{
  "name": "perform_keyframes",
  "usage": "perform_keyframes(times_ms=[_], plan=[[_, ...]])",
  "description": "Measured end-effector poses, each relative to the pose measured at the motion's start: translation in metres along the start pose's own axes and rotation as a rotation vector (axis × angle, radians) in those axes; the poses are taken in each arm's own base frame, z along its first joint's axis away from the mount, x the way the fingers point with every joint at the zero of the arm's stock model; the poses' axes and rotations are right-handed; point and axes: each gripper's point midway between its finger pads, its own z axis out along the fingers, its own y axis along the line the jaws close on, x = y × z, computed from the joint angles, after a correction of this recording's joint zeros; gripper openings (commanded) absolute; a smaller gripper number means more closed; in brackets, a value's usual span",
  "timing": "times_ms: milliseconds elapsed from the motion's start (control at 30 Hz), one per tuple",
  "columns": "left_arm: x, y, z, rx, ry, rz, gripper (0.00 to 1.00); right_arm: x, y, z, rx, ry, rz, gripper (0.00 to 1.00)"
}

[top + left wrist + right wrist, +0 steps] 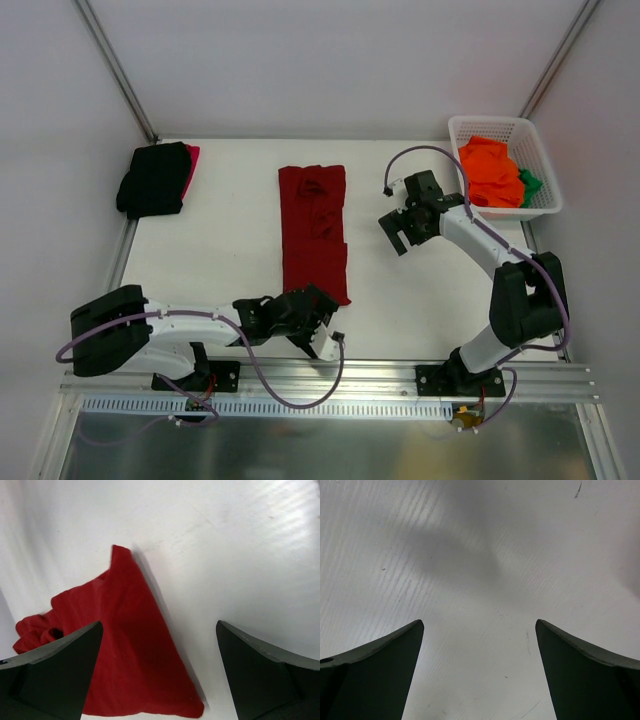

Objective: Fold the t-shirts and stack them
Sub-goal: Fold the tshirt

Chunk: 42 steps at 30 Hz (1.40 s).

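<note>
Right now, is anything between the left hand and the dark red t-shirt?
Nothing visible. The open left hand is at the near corner of the dark red t-shirt; the wrist view shows only cloth and table between its fingers.

Top camera looks down; close left wrist shares the dark red t-shirt (312,250).

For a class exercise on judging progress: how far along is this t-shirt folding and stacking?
Done: a folded black t-shirt lies on a bright red t-shirt, far left. In hand: the dark red t-shirt lies as a long strip mid-table; the left tool and right tool are open, empty. Left: the orange t-shirt and green t-shirt in the white basket.
</note>
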Motion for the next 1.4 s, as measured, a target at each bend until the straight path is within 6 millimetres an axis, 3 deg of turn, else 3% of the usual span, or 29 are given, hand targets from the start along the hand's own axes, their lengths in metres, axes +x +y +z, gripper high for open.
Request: perform_keyframes(times_ms=[267,467,767,1100,1233,1400], plan=[[-0.011,0.012,0.017,-0.078,0.015,0.009,0.99,0.002,0.0,0.0,0.0,0.007,0.0,0.99],[-0.006,0.037,0.039,-0.221,0.087,0.003,0.98,0.002,0.0,0.0,0.001,0.008,0.0,0.99],[0.006,0.039,0.032,-0.262,0.157,-0.029,0.98,0.002,0.0,0.0,0.002,0.009,0.002,0.99],[0.029,0.013,-0.004,-0.179,0.236,-0.07,0.96,0.002,0.0,0.0,0.001,0.008,0.005,0.99],[0.033,0.015,0.002,-0.187,0.267,-0.073,0.95,0.001,0.0,0.0,0.002,0.006,0.007,0.99],[0.03,0.032,0.018,-0.255,0.283,-0.07,0.94,0.001,-0.001,0.0,0.002,0.007,0.008,0.99]])
